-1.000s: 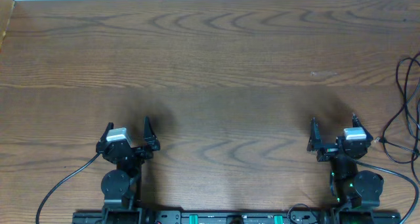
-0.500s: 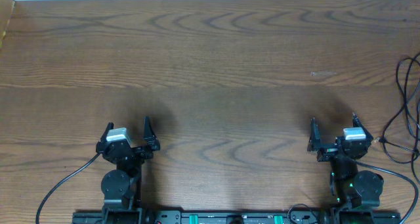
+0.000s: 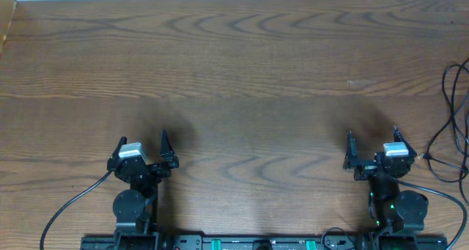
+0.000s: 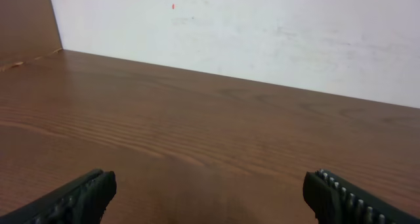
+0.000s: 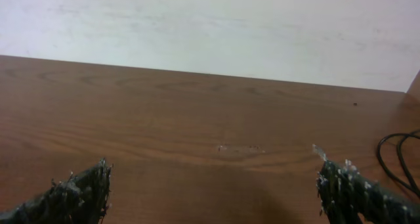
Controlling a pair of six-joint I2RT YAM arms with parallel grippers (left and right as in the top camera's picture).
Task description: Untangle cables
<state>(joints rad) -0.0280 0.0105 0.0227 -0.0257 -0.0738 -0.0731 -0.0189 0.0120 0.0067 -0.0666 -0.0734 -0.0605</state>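
Observation:
Thin black cables (image 3: 458, 111) loop along the far right edge of the wooden table (image 3: 242, 67), partly cut off by the frame. One small plug end (image 3: 427, 156) lies just right of my right arm. A curl of the same black cable (image 5: 394, 155) shows at the right of the right wrist view. No white cord is in view. My left gripper (image 3: 142, 138) rests open at the near left, with only bare wood between its fingers (image 4: 79, 198). My right gripper (image 3: 372, 134) stands open at the near right, a short way left of the cables, holding nothing (image 5: 211, 175).
A white wall (image 4: 262, 33) rises behind the table's far edge. A raised wooden side panel (image 4: 23, 20) stands at the far left corner. Thicker black arm wires (image 3: 69, 206) trail from both grippers outward and down to the front edge.

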